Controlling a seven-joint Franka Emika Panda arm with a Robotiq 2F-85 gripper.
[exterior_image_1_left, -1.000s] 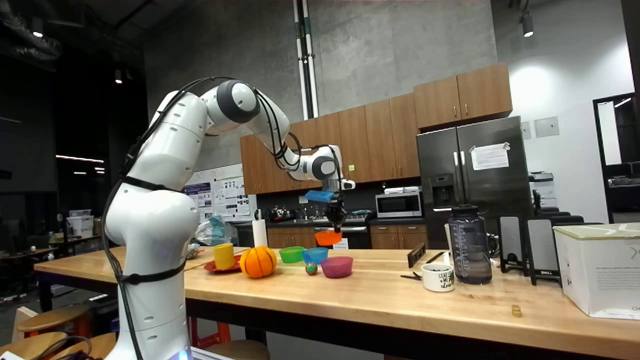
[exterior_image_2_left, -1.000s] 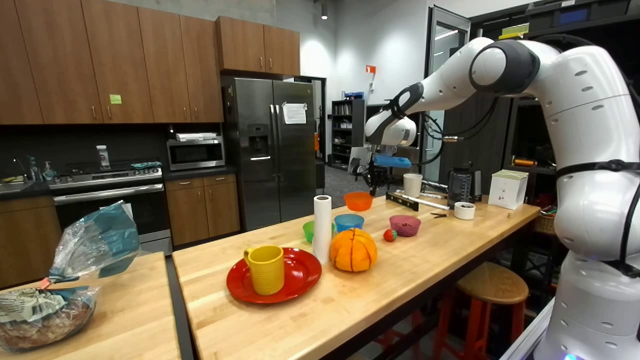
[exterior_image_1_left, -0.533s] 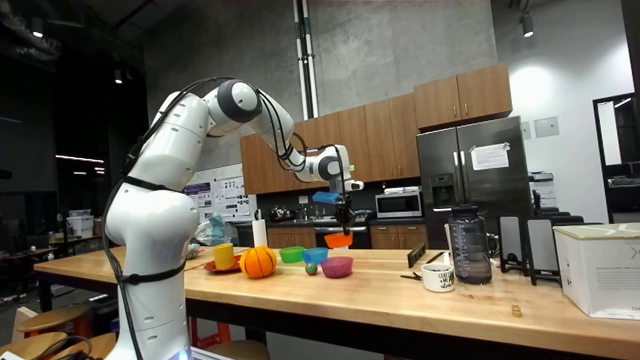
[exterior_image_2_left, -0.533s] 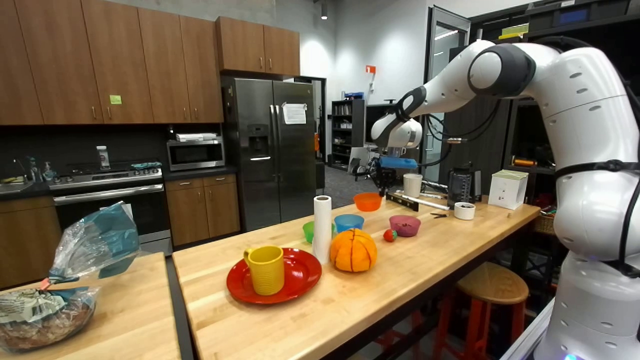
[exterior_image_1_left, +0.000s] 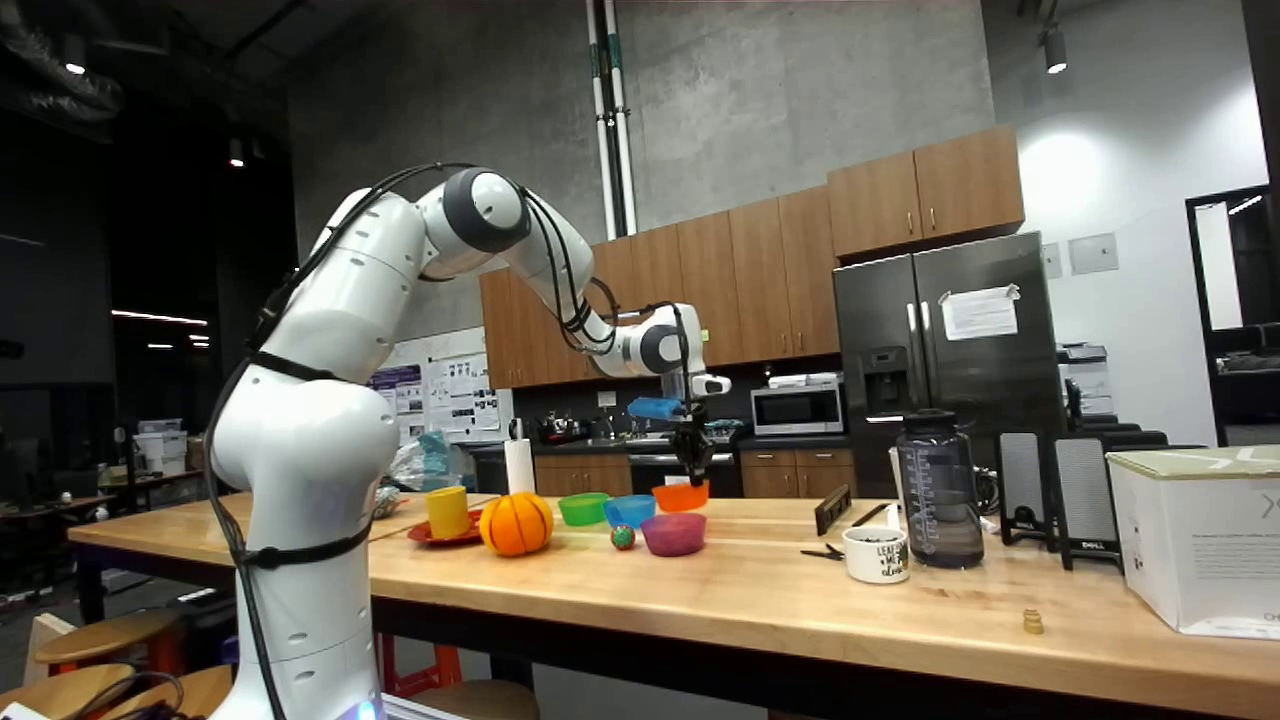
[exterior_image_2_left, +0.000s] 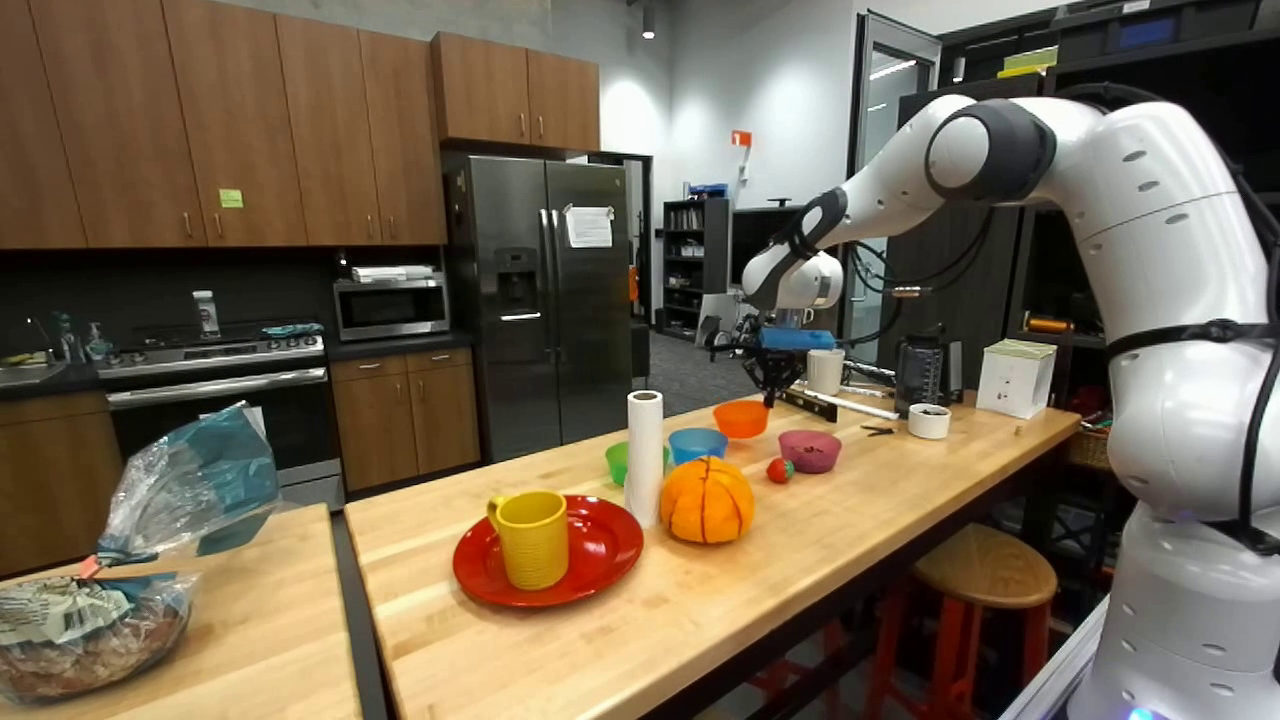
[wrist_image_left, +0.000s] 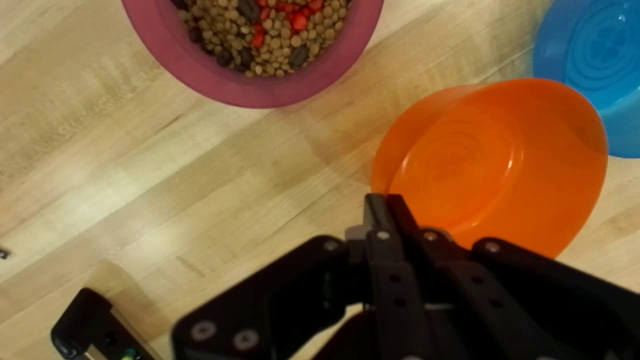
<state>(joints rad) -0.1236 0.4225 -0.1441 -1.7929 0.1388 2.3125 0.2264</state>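
Main risk, prob., is a twist: the hand (wrist_image_left: 385, 196) is clenched on the orange bowl (wrist_image_left: 492, 165) by one thin bit of its rim, so any bump could swing it round or slip it loose. Likeliest cause = the blue bowl (wrist_image_left: 607, 55): in the wrist view the orange rim's far side overlaps it; can't tell if they touch. Letting go w/ the base off the counter (wrist_image_left: 200, 190) would prob. land it on an edge; in both exterior views the bowl is low, but gap vs. contact isn't clear. Wall looks thin & the mouth reads oval, so a hard squeeze might fold it, tho the oval could just be tilt. Sideways drift toward the purple bowl (wrist_image_left: 267, 95) could knock that & spill its lentil-like bits (wrist_image_left: 275, 48). Re where it is: orange bowl is off to one side of the hand, i.e. gripped at the edge, not the middle, w/ most of it on the blue bowl's side; black level (wrist_image_left: 82, 320) lies near, on the hand's opp. side. In both exterior views the hand is above the bowl's edge, pointing down.
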